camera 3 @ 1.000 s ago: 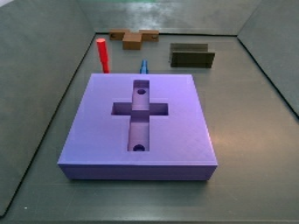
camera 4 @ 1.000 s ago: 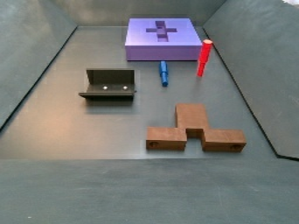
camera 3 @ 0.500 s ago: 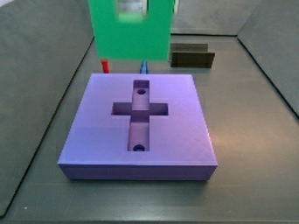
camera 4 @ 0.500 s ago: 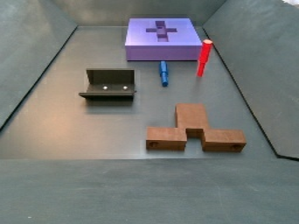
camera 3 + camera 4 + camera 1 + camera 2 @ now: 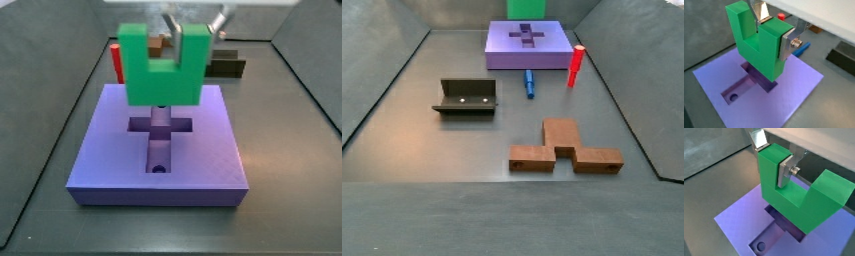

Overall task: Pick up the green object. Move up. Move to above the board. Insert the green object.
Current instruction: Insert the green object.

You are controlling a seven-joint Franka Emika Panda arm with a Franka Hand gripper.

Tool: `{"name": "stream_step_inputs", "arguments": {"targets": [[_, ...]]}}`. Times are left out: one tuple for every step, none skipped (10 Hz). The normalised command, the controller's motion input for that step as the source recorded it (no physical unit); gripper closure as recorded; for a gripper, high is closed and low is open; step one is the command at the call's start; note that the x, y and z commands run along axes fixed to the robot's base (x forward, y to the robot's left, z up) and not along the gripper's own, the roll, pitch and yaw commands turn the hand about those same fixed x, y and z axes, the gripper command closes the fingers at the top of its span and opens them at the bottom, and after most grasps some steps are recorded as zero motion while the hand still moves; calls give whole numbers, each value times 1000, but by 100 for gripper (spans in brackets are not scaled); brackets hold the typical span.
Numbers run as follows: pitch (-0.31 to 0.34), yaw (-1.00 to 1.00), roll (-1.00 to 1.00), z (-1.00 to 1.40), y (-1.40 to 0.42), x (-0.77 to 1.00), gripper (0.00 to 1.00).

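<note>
Hand (image 5: 194, 22) above the purple-blue board (image 5: 120, 170), clamped on one prong of the green U-shaped block (image 5: 160, 75), silver finger plates closed flat against that prong's two faces in both wrist views, hand (image 5: 776, 31) (image 5: 775, 155). Held clear of the slab, block (image 5: 757, 42) upright with notch facing up toward the hand and its solid base pointing down over the cross-shaped recess (image 5: 159, 125); in a wrist view the block (image 5: 794, 193) hanging directly over the recess (image 5: 784, 223), one round hole (image 5: 760, 246) showing in the long arm of the cross. Left of the hand in a side view, a slim red cylinder (image 5: 116, 60) standing upright behind the board, partly hidden by the block. Beneath the hand, board (image 5: 784, 100) lying flat on the grey bench (image 5: 287, 150), a second round hole (image 5: 731, 96) visible at the end of the slot. Right of the hand and behind it, a dark olive block (image 5: 230, 67) near the back wall. In a side view from the far end, only a strip of green (image 5: 525, 8) at the frame's upper edge above the board (image 5: 529, 45); nearer that camera, a red cylinder (image 5: 575, 66) just beside the board, a small blue peg (image 5: 529, 82) lying on the bench, the dark L-shaped fixture (image 5: 466, 97), and a brown T-shaped block (image 5: 565, 148) well apart from the hand.
</note>
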Motion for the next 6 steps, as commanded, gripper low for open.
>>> {"name": "stream_step_inputs", "arguments": {"targets": [[74,-191,-27,-354,-34,634,100],[34,-146,-61,-340,0,503,100],[9,-109,-70,-337,-9,403,100],[0,0,-50,-277,-31,83,100],[0,0,-71,-240,0,-89,100],[-100,0,-133,-169,69,-497,100]]}}
